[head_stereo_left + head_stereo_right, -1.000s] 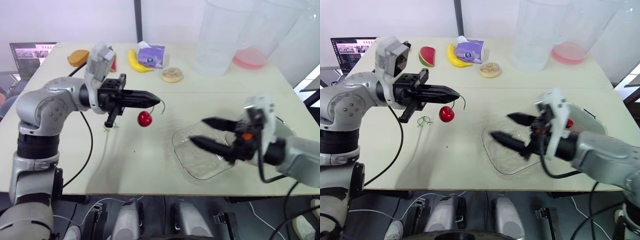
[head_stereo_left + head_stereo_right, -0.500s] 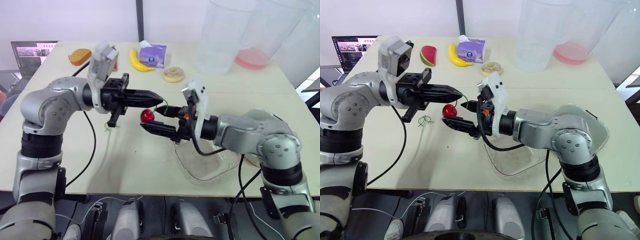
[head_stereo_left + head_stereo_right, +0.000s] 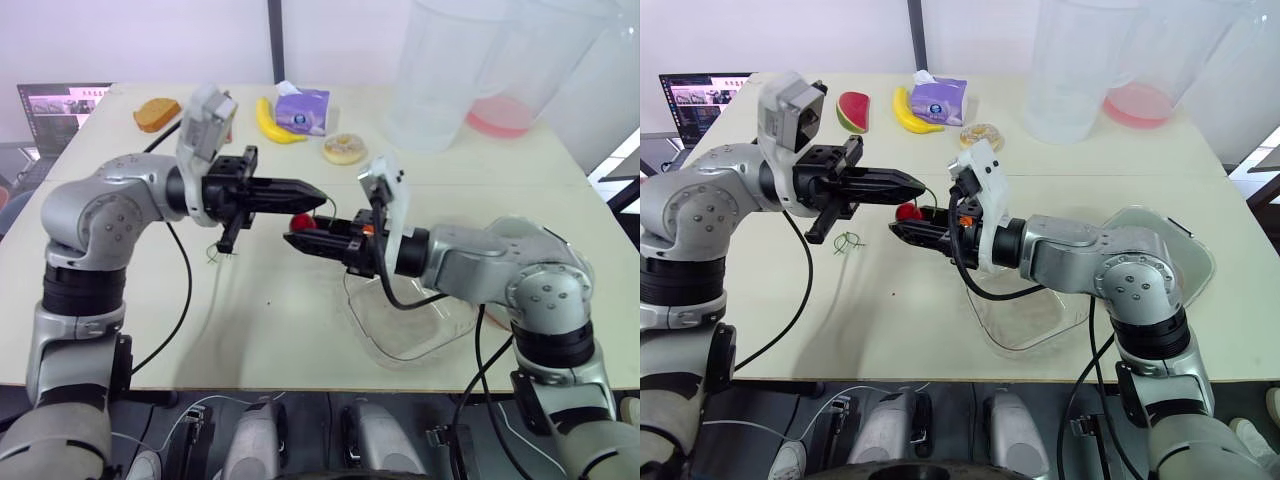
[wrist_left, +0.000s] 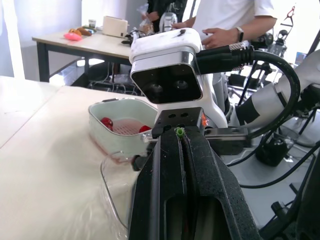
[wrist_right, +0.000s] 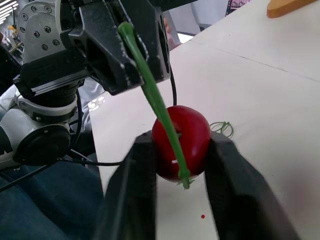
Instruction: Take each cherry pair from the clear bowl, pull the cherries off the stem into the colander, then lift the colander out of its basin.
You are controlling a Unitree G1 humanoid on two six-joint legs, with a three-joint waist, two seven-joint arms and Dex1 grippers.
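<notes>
Above the beige tabletop (image 3: pixel 290 330), right gripper (image 3: pixel 294 239) had just clamped the round red cherry (image 5: pixel 192 125); left gripper (image 3: pixel 316 200) pinched its thin green stem (image 5: pixel 150 90), seemingly pull-ready.

Worktop (image 3: pixel 890 330), near-left quarter: bare, open pass along the front edge up to the bowl (image 3: pixel 985 322).

Middle: tight. Left tool (image 3: pixel 923 184) and right tool (image 3: pixel 895 230) meet tip to tip above the surface. Cherry (image 3: pixel 907 212) is clamped in the right and stem (image 5: pixel 150 95) pinched in the left, with no gap to slip through.

Right forearm lies across the bowl and bars it from above. Its elbow stands in front of the basin (image 3: pixel 1190 240).

Under the left tool: loose stem (image 3: pixel 848 241) and a hanging cable (image 3: pixel 808 275).

Rear: melon slice (image 3: pixel 852 110), banana (image 3: pixel 910 112), tissue pack (image 3: pixel 940 100), donut (image 3: pixel 981 137) and two tall jugs (image 3: pixel 1070 70) wall it off. A bare strip runs between them and the tools.
</notes>
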